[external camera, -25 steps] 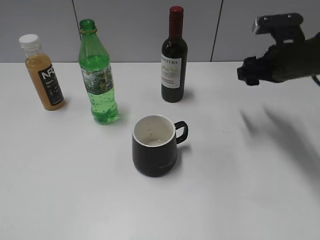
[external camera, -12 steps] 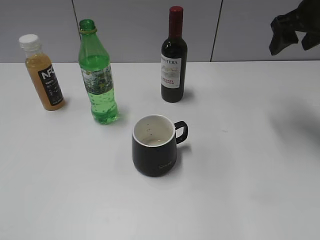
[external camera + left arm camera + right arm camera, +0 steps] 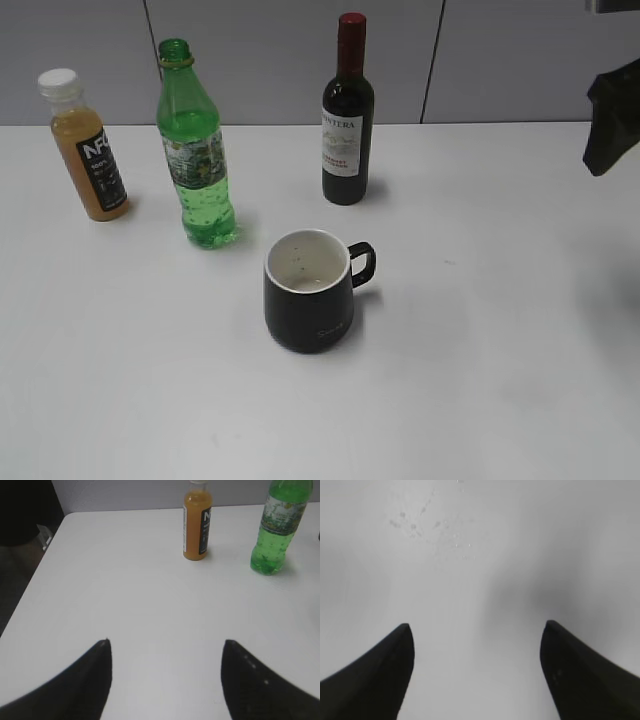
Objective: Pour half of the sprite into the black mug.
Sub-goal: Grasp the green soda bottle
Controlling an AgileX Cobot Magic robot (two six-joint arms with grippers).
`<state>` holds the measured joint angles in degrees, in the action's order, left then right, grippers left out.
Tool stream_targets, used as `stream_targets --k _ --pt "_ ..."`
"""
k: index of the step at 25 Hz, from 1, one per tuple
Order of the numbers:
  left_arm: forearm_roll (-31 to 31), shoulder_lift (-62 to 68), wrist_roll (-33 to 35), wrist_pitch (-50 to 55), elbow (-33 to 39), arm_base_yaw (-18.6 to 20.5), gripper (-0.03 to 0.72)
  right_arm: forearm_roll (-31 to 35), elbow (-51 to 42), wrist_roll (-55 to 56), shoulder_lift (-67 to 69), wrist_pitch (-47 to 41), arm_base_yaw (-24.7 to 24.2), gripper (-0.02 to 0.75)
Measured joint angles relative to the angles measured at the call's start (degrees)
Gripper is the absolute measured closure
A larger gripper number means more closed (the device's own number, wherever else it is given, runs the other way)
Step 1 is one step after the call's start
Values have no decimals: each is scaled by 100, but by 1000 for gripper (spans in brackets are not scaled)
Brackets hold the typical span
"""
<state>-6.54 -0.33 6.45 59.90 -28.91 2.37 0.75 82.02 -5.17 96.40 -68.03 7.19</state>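
Note:
The sprite, a tall green bottle with no cap, stands upright at the back left of the white table; it also shows in the left wrist view at the top right. The black mug, white inside, stands in the middle with its handle to the right. My left gripper is open and empty over bare table, well short of the sprite. My right gripper is open and empty over bare table; in the exterior view only a dark part of that arm shows at the right edge.
An orange juice bottle with a white cap stands left of the sprite, and shows in the left wrist view. A dark wine bottle with a red top stands behind the mug. The table's left edge shows in the left wrist view.
My right arm has drawn away to the right and up, from beside the wine bottle's level to the frame's right edge. The bottles and mug have not moved.

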Motion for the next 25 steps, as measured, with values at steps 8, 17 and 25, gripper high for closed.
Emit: stream_targets --k 8,17,25 --pt "0 0 0 0 0 0 167 8 -1925 -6 -1745 236 0 145" --pt "0 0 0 0 0 0 167 342 -4067 -6 -3601 847 0 145" --pt "0 0 0 0 0 0 167 472 -5363 -6 -5258 1336 0 145"
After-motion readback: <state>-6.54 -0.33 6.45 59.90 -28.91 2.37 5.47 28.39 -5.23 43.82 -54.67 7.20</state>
